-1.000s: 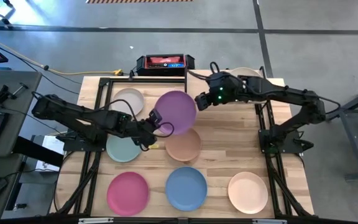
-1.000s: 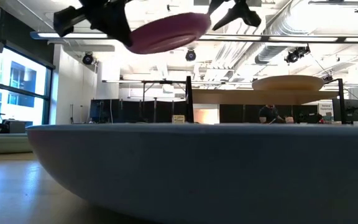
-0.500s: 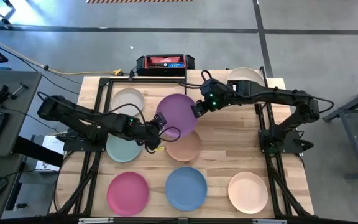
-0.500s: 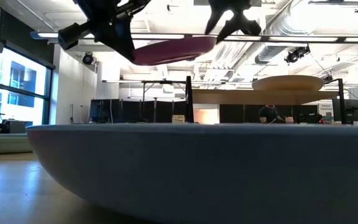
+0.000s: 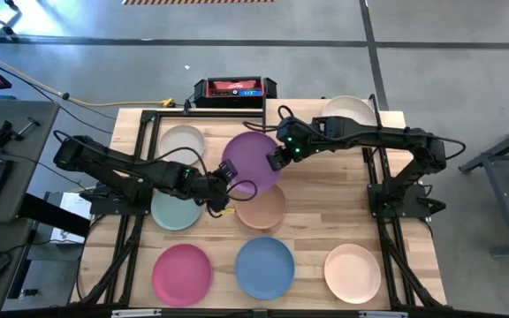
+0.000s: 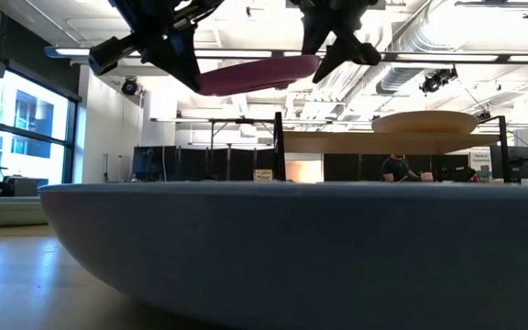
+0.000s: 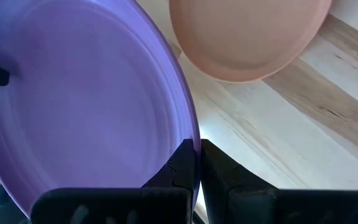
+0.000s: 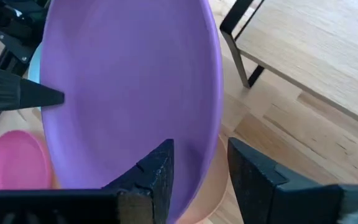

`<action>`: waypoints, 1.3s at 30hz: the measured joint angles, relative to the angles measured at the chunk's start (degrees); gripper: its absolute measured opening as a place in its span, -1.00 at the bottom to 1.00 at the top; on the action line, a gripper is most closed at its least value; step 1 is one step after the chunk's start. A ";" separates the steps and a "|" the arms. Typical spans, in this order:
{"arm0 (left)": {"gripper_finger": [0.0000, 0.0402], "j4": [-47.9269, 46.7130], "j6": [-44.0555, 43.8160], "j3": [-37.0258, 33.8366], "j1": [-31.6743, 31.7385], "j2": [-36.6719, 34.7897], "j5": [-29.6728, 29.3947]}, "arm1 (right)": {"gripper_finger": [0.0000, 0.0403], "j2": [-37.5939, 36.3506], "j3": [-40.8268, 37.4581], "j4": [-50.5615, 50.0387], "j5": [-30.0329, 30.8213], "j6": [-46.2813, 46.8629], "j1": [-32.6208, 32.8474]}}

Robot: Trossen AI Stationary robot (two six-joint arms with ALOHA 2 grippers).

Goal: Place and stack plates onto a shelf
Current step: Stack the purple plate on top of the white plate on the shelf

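Plate colours from my seat at the controls

I'm seeing a purple plate [image 5: 253, 157], a terracotta plate [image 5: 263, 208] and a mint plate [image 5: 171, 212]. There's also a pink plate [image 5: 182, 269], a blue plate [image 5: 264, 266], a peach plate [image 5: 353, 272], a cream plate [image 5: 182, 141] and a white plate [image 5: 347, 109]. The tabletop [image 5: 325, 190] is light wood, the shelf [image 8: 319, 43] pale wood with black framing, and both arms look dark.

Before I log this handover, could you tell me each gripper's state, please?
Left gripper: shut on the purple plate.
Right gripper: open astride that plate's rim.
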 joint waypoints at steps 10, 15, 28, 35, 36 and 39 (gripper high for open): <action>-1.00 -0.12 0.00 0.00 0.00 0.00 0.21 | -0.76 0.02 0.00 -0.05 0.01 1.43 0.00; -1.00 0.13 -0.10 0.02 -0.02 0.00 0.20 | -0.97 0.09 0.00 0.20 0.39 2.43 -0.04; -0.76 0.52 -8.24 0.03 -0.02 0.00 0.42 | -0.99 0.09 0.00 -0.24 0.48 5.44 0.02; -0.55 -0.60 -17.08 0.04 0.00 0.00 0.33 | -1.00 -0.04 0.00 -2.15 0.89 6.98 -0.16; -0.52 -0.86 -18.31 0.04 -0.02 0.00 -0.03 | -1.00 -0.15 0.00 -2.31 1.04 6.98 -0.18; -0.45 -1.42 -21.28 0.10 -0.07 -0.41 -2.60 | -1.00 -0.98 0.00 -3.38 1.13 7.15 -0.52</action>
